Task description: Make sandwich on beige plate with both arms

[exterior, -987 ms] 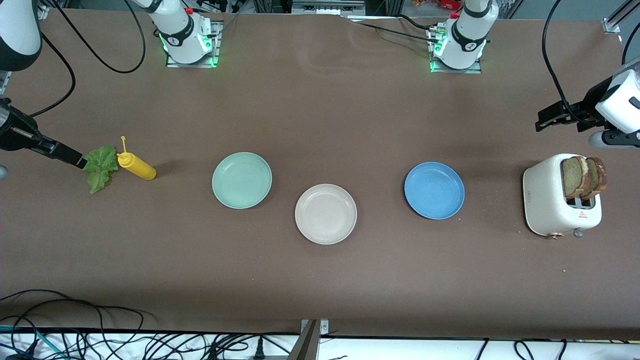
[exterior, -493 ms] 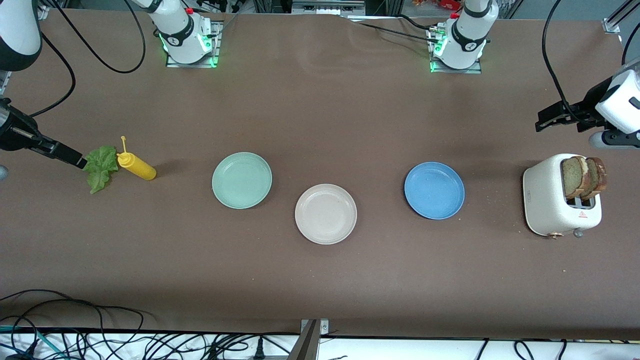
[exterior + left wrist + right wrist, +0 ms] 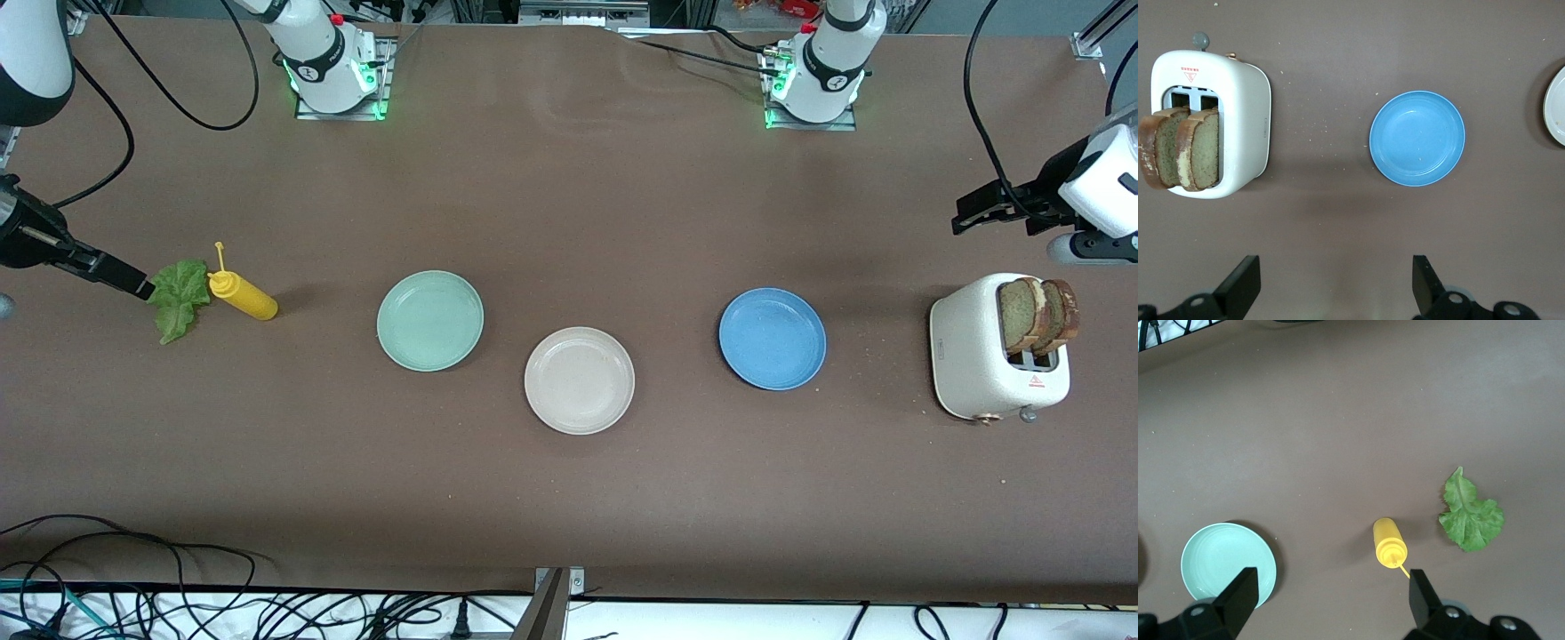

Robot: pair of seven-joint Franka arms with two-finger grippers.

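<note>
Two stiff, light brown-crusted bread slices (image 3: 1038, 313) in white toaster (image 3: 978, 356): pinch top edges; both claws released, empty.

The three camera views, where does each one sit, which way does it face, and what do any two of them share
Front view: high across the table, facing both arm bases; beige plate at centre, right gripper by the lettuce.
Left wrist view: looks down past the open left gripper onto the toaster and blue plate.
Right wrist view: looks down past its own open fingertips onto the mustard bottle and mint-green plate.
Shared: the front and left wrist views both show the toaster.
</note>
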